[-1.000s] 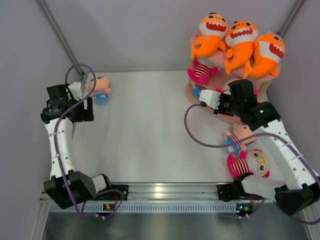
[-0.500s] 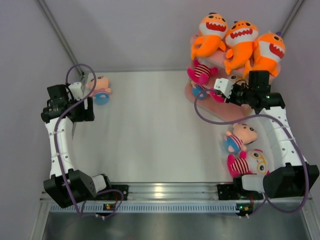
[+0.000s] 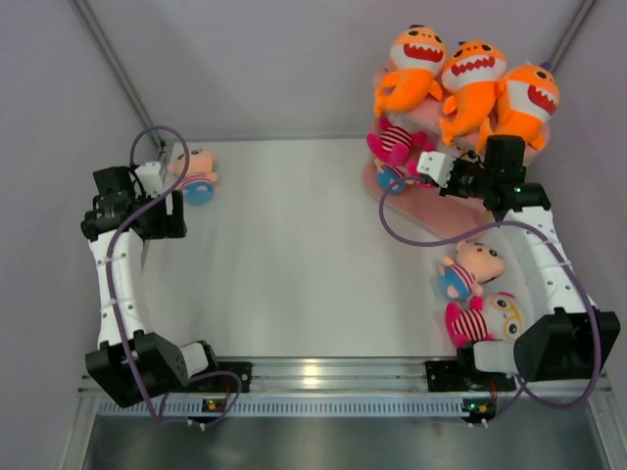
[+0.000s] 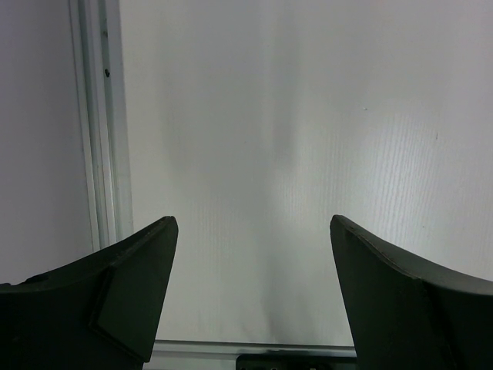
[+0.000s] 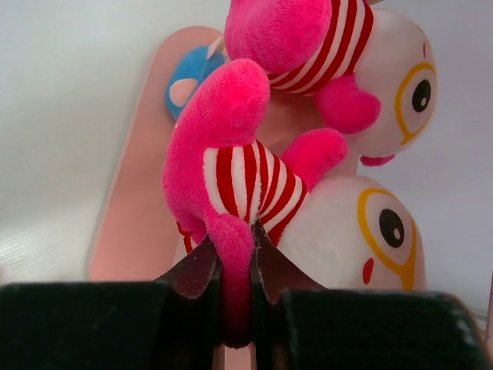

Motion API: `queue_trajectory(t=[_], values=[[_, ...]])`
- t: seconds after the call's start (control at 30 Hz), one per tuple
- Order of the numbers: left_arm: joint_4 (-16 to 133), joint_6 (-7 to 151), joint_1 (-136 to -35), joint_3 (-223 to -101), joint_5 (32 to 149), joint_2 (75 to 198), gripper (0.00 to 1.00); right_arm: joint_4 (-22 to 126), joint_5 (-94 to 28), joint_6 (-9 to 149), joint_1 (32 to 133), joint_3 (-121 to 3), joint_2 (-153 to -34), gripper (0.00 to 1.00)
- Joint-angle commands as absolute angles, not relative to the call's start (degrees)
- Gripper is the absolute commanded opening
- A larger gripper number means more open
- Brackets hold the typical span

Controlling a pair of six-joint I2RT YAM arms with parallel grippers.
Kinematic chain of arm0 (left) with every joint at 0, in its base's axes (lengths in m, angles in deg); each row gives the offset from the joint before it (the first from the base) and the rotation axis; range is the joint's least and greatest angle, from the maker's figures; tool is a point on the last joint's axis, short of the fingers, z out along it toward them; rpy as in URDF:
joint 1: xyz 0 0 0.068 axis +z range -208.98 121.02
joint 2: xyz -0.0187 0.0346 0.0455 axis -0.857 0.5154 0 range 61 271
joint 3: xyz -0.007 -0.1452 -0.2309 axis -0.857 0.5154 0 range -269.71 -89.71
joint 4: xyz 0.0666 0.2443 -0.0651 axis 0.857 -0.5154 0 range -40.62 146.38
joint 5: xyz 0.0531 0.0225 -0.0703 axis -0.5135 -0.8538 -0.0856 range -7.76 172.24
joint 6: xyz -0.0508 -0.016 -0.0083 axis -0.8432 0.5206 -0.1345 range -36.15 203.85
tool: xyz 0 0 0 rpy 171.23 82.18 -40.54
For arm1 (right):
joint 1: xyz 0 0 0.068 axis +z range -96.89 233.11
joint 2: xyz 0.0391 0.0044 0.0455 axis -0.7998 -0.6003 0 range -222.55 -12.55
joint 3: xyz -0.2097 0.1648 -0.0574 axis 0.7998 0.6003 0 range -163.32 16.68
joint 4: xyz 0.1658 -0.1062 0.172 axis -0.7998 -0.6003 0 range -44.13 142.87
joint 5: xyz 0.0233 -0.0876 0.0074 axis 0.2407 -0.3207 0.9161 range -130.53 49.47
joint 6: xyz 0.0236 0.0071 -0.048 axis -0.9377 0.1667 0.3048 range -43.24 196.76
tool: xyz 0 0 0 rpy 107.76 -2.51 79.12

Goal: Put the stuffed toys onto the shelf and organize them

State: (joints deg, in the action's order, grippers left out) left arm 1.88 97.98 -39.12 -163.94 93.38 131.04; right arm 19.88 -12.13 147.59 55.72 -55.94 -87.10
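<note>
Pink plush leg is pinched between the pressed-together jaws of the right gripper (image 5: pixel 235 262). The striped doll (image 5: pixel 262 185) is held at the pink board of the shelf (image 5: pixel 127 208), touching a second striped doll (image 5: pixel 370 69). Nothing is held by the left gripper (image 4: pixel 252 231), which is spread wide (bare table (image 4: pixel 308 116) below). Risk judged: on release the doll may be dragged off the board edge by clinging plush, or its neighbour toppled.

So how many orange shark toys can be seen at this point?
3, side by side on the top tier of the shelf: the left shark, the middle shark and the right shark. None shows elsewhere, though the lower tiers are partly hidden.
</note>
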Motion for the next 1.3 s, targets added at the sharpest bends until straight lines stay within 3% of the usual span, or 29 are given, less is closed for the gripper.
queue_trajectory(t=[0.0, 0.33, 0.43, 0.47, 0.53, 0.57, 0.67, 0.93, 1.27], values=[[2.94, 98.61, -38.85, -163.62, 94.46, 130.34, 0.86, 24.92, -8.54, 150.23, 54.78, -56.18, -87.96, 0.0], [2.94, 98.52, -38.76, -163.89, 93.58, 130.34, 0.86, 25.28, -4.24, 152.69, 54.78, -58.64, -90.42, 0.04], [2.94, 98.61, -38.76, -163.98, 93.14, 130.43, 0.86, 25.89, -3.97, 152.17, 54.69, -58.65, -90.43, 0.18], [2.94, 98.52, -38.76, -164.06, 93.14, 130.52, 0.86, 26.33, -4.14, 152.08, 54.78, -57.95, -90.43, 0.28], [2.94, 98.61, -38.76, -163.98, 93.14, 130.52, 0.86, 26.86, -4.93, 151.64, 54.69, -57.42, -90.25, 0.38], [2.94, 98.52, -38.76, -163.98, 93.23, 130.6, 0.86, 26.94, -5.11, 151.64, 54.69, -57.15, -90.08, 0.47], [2.94, 98.61, -38.76, -163.98, 93.4, 130.52, 0.86, 27.12, -5.64, 151.03, 54.78, -56.62, -89.02, 0.58], [2.94, 98.88, -38.76, -163.62, 94.02, 130.34, 0.86, 26.16, -8.28, 150.67, 56.88, -55.74, -86.21, 0.68], [2.94, 99.58, -38.85, -163.1, 94.63, 129.64, 0.86, 23.96, -10.65, 149.18, 57.15, -53.99, -83.31, 0.7]])
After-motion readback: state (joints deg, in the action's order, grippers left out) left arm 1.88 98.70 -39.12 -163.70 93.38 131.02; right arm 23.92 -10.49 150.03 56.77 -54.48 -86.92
